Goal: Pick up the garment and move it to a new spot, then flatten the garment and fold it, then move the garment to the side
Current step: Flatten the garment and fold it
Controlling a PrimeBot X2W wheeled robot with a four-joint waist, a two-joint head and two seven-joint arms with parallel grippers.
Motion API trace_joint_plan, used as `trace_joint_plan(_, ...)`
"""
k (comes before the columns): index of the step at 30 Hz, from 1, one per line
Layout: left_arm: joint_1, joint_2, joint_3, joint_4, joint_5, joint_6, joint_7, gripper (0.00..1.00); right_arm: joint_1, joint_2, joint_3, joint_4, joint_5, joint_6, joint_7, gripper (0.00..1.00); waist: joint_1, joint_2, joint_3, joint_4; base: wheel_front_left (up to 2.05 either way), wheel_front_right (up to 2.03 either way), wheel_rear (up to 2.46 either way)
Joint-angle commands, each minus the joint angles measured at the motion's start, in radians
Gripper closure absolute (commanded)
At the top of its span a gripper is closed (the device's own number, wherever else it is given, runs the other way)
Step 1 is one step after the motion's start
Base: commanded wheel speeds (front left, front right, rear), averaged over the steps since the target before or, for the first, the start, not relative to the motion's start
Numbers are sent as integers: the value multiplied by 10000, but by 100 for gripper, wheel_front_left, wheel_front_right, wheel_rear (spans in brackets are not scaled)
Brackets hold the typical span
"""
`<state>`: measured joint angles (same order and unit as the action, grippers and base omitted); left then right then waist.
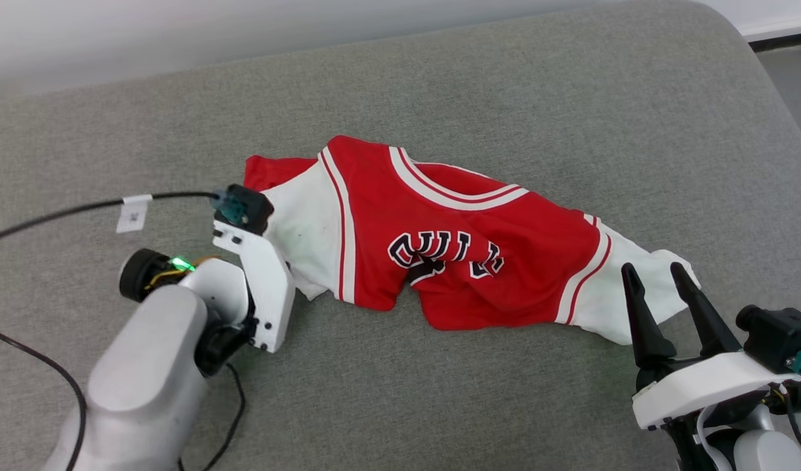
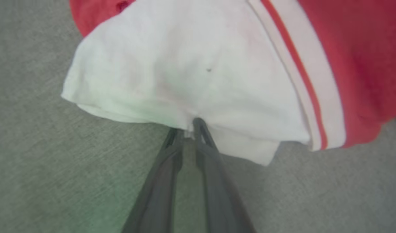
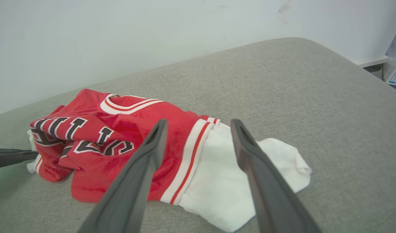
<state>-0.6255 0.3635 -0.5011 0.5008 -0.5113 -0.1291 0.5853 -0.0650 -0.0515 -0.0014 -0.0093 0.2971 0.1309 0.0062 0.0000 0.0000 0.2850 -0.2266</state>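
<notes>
The garment (image 1: 465,209) lies crumpled on the grey cushion, a red jersey with black white-outlined letters and white sleeves at both ends. My left gripper (image 2: 188,128) is shut on the edge of the left white sleeve (image 2: 185,71); in the head view its fingers are hidden under the white wrist housing (image 1: 263,288). My right gripper (image 1: 655,271) stands open just at the right white sleeve (image 1: 635,301), nothing between its fingers. In the right wrist view the open right gripper (image 3: 199,124) points over that sleeve (image 3: 223,181) and the red body (image 3: 130,113).
The grey cushion (image 1: 505,85) spreads wide behind and to the right of the garment, rounding off at its far right corner (image 1: 733,39). A black cable with a white tag (image 1: 133,212) runs across the left side to my left wrist. A pale wall (image 3: 152,38) stands behind.
</notes>
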Motion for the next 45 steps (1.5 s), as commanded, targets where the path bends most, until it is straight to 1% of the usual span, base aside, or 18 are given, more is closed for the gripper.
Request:
trace_joint_plan(1,489,-93,-173,201,57,-15,24,100,-136,18,-27,20,-44,-3,-30,0,0,0,-71,90,0,0,0)
trace_joint_plan(3,436,-25,-126,-105,158,23,-516,100,-136,20,-48,55,-127,-3,33,0,0,0,-184,261,0,0,0)
trace_joint_plan(6,490,3,-72,-667,348,200,-1198,100,-71,14,-193,-5,-240,-3,105,0,0,0,-417,634,0,0,0)
trace_joint_plan(10,977,138,7,-1597,528,547,-1780,100,77,14,-358,-197,-432,-3,250,0,0,0,-739,1232,0,0,0)
trace_joint_plan(14,1894,439,130,-2728,553,1041,-1920,100,217,16,-469,-394,-560,-3,438,0,0,0,-1002,1800,0,0,0)
trace_joint_plan(17,2914,650,252,-3521,390,1450,-1842,100,310,15,-544,-521,-565,-3,533,0,0,0,-1162,2155,0,0,0)
trace_joint_plan(19,3725,825,355,-3976,257,1801,-1722,100,433,16,-569,-625,-592,-3,616,0,0,0,-1272,2340,0,0,0)
trace_joint_plan(23,5326,877,436,-4601,-225,2350,-1421,100,634,15,-637,-765,-589,-3,743,0,0,0,-1496,2633,0,0,0)
trace_joint_plan(25,6036,880,498,-4581,-455,2615,-1281,100,709,16,-628,-803,-587,-3,802,0,0,0,-1588,2709,0,0,0)
trace_joint_plan(26,6283,793,546,-4564,-602,2728,-1289,100,724,16,-617,-817,-581,-3,825,0,0,0,-1629,2726,0,0,0)
trace_joint_plan(27,6444,685,627,-4520,-661,2869,-1442,96,750,15,-602,-847,-588,-3,861,0,0,0,-1661,2737,0,0,0)
trace_joint_plan(28,6609,612,666,-4435,-691,2993,-1564,42,781,15,-585,-856,-590,-3,881,0,0,0,-1699,2736,0,0,0)
trace_joint_plan(29,6741,492,667,-4380,-753,3043,-1679,0,811,15,-573,-855,-582,-3,898,0,0,0,-1740,2731,0,0,0)
trace_joint_plan(31,6751,223,844,-4345,-834,3163,-2161,0,852,15,-583,-880,-572,-3,933,0,0,0,-1824,2721,0,0,0)
trace_joint_plan(33,6565,175,992,-4323,-718,3233,-2597,0,929,15,-628,-896,-595,-3,970,0,0,0,-1920,2699,0,0,0)
trace_joint_plan(36,6107,121,1278,-4473,-381,3301,-3648,0,1018,15,-697,-932,-628,-3,1047,0,0,0,-2054,2657,0,0,0)
trace_joint_plan(39,5730,130,1366,-4568,37,3225,-4629,0,1108,15,-765,-924,-645,-3,1131,0,0,0,-2208,2592,0,0,0)
trace_joint_plan(45,5064,-161,1411,-4482,603,3128,-6465,0,1271,15,-1020,-862,-672,-3,1234,0,0,0,-2523,2578,0,0,0)
